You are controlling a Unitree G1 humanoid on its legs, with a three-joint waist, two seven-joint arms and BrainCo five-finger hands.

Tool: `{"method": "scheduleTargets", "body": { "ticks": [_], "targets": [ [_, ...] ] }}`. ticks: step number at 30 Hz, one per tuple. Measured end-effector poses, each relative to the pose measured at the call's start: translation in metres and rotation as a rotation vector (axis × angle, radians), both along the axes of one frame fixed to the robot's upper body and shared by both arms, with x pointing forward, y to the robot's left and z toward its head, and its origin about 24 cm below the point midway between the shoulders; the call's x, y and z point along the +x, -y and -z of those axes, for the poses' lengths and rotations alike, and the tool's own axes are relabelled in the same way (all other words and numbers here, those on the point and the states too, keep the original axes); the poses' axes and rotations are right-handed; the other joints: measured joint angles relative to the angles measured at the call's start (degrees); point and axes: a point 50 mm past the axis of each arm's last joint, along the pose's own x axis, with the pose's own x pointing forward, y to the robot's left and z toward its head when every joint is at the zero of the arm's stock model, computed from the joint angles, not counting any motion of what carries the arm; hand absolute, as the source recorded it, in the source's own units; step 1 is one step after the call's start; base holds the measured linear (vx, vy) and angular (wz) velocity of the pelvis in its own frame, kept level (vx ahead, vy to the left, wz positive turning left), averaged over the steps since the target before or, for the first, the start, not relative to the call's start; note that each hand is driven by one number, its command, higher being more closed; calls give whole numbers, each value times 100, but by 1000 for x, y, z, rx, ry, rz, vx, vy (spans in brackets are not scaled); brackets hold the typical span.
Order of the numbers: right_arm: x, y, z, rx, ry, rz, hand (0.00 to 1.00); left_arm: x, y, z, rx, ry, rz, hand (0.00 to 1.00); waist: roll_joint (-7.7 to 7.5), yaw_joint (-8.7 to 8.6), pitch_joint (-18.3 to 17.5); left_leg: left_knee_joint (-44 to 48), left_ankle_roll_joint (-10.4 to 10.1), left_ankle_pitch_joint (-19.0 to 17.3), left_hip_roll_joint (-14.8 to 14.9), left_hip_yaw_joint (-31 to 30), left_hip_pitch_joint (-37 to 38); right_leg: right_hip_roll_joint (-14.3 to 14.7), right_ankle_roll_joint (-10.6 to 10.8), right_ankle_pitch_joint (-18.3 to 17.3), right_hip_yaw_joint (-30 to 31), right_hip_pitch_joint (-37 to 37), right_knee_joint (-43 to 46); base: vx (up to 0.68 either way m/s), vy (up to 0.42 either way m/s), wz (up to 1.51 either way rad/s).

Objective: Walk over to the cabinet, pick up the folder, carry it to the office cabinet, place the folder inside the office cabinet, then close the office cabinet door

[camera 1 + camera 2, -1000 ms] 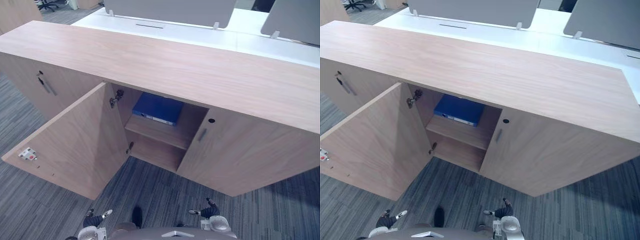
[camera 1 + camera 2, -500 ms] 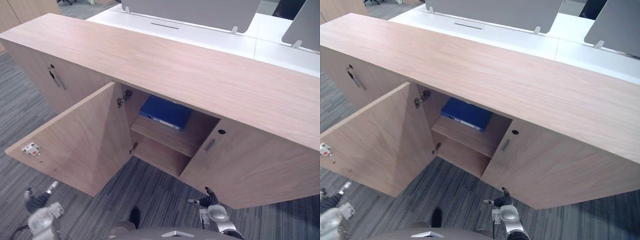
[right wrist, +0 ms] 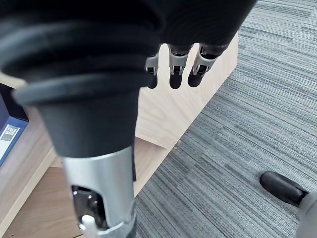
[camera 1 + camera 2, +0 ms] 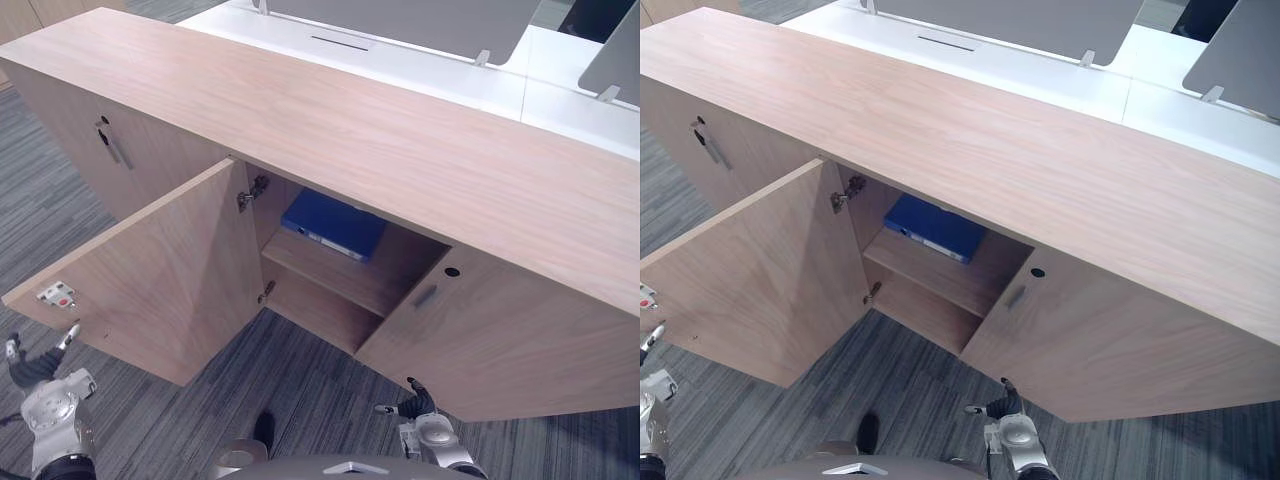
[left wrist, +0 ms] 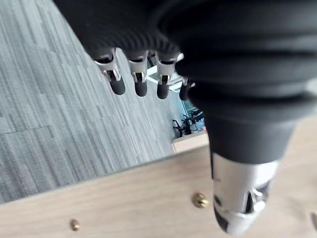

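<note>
Wooden cabinet door (image 4: 150,280) hangs open, free edge beside the left hand (image 4: 35,375), right hand (image 4: 416,408) farther; both slack, empty.

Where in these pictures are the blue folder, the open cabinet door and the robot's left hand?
blue folder (image 4: 335,222), left eye view, on its flat blue cover.
open cabinet door (image 4: 160,275), left eye view, middle of its inner face.
left hand (image 4: 33,370), left eye view, on its dark cover.

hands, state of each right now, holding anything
left hand: open, holding nothing
right hand: open, holding nothing
</note>
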Motion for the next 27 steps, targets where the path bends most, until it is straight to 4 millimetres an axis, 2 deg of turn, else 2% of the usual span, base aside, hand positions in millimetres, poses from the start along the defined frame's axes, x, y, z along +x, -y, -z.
{"method": "scheduleTargets", "body": {
  "ticks": [5,13,19,27],
  "targets": [
    [1,-3,0,-10,-1,-38,0,21,11,-10,33,32,97,0,-1,-10,1,0,-1,-1,3,-45,-2,16,-14,-9,1,10,2,-4,-24,3],
    [1,-3,0,-15,-3,-51,0,22,32,4,11,-11,176,0,-13,41,4,-1,-4,3,8,-94,-2,10,-14,-9,-7,19,29,-36,-19,4],
    [-1,-4,1,-15,-11,-53,0,9,62,11,-30,22,230,0,-14,140,5,0,-15,21,-14,-105,-2,-20,-14,-8,-5,21,50,-35,-6,3],
    [0,-13,2,-21,-20,-115,0,-21,109,49,-175,-98,385,0,7,169,10,0,23,127,-14,-130,2,-37,-5,-13,-19,4,142,-42,-9,3]
  ]
}}
